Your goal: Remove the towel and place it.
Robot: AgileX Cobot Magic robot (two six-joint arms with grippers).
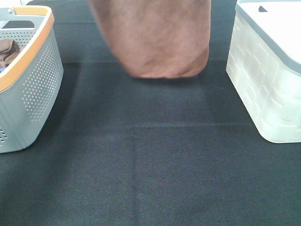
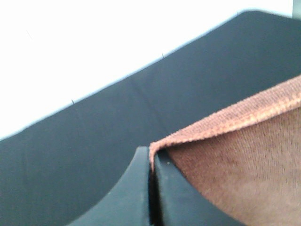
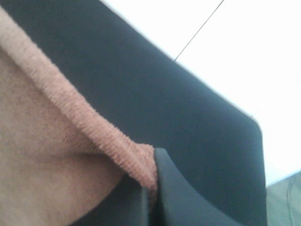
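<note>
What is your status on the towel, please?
Left gripper shut on towel hem; right gripper likewise. Towel hangs spread over the black table. Grey basket left, white bin right, both apart from it.

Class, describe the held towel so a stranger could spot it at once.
Find the black table cover between the grey basket and the white lidded box. Above its far middle hangs the towel, pinched at its edge by the left gripper and right gripper. Unlike the darker brown cloth bunched in the basket, it is rust-brown and held up.
</note>
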